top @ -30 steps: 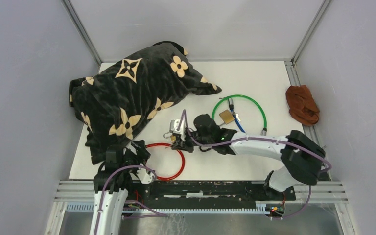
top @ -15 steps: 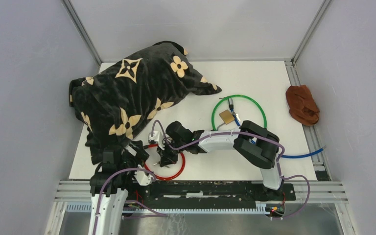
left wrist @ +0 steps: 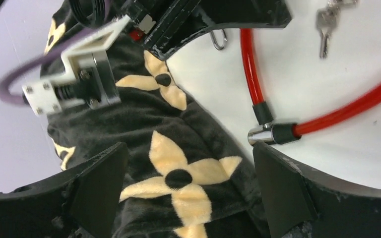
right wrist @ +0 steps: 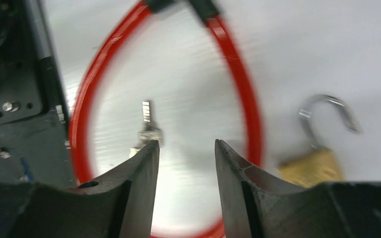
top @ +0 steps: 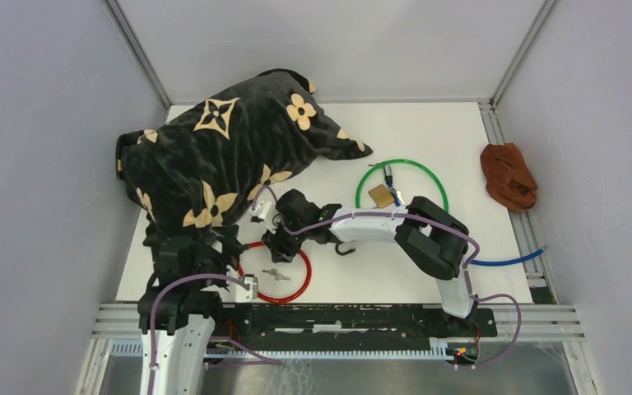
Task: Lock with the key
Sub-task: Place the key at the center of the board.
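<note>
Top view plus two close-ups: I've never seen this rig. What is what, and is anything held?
A left arm and a right arm, both robotic, are bolted at the table's near edge. The wide picture looks down from above. Each close-up comes from a camera on one wrist. On the table lie a flowered blanket, a red loop and a green loop of cable, and at the right edge a brown cloth. Keys lie inside the red loop; a brass padlock, shackle open, lies beside it. The left gripper and right gripper are open, holding nothing.
</note>
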### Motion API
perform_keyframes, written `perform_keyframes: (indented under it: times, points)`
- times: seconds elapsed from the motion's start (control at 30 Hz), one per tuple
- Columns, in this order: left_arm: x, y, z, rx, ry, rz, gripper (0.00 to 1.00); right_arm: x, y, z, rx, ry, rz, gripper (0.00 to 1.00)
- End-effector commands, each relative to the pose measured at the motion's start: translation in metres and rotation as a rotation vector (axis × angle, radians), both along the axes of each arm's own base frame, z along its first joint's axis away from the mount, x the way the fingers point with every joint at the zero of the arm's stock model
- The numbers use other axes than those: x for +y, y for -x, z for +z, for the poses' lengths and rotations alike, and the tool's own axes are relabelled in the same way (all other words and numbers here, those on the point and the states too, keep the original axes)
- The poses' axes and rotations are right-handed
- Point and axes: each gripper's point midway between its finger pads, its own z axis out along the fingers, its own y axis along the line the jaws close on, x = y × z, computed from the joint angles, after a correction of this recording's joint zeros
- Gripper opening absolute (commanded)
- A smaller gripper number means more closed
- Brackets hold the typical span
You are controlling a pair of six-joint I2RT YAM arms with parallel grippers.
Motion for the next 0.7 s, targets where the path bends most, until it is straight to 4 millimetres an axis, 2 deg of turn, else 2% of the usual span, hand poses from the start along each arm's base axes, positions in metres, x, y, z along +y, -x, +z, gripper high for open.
perform_keyframes:
  times: [0.0, 0.07, 0.13, 0.2, 0.27, 0.4, 0.53, 0.63, 0.67]
  points:
    - [-0.023, -0.009, 0.047, 0.017, 0.322, 0.060, 1.00, -0.020, -0.074, 0.063, -0.202, -0.025, -0.238, 0.51]
    - [-0.030, -0.019, 0.073, 0.031, 0.512, 0.122, 0.99, -0.037, -0.096, 0.070, -0.272, 0.005, -0.356, 0.53]
    - [-0.034, -0.032, 0.099, 0.067, 0.744, 0.206, 0.98, -0.052, -0.113, 0.065, -0.336, 0.070, -0.450, 0.53]
    - [-0.032, -0.046, 0.120, 0.123, 0.986, 0.316, 0.98, -0.055, -0.119, 0.056, -0.357, 0.121, -0.456, 0.54]
    - [-0.033, -0.052, 0.128, 0.201, 1.153, 0.381, 0.96, -0.046, -0.117, 0.050, -0.372, 0.135, -0.353, 0.57]
    - [-0.041, -0.050, 0.133, 0.298, 1.271, 0.396, 0.95, -0.037, -0.106, 0.051, -0.435, 0.109, -0.037, 0.69]
    - [-0.046, -0.044, 0.134, 0.325, 1.277, 0.370, 0.95, -0.040, -0.097, 0.053, -0.416, 0.032, 0.236, 0.98]
    - [-0.047, -0.042, 0.135, 0.333, 1.275, 0.360, 0.95, -0.040, -0.097, 0.046, -0.416, 0.014, 0.365, 0.98]
    - [-0.049, -0.041, 0.135, 0.339, 1.272, 0.353, 0.95, -0.041, -0.097, 0.038, -0.404, 0.031, 0.398, 0.98]
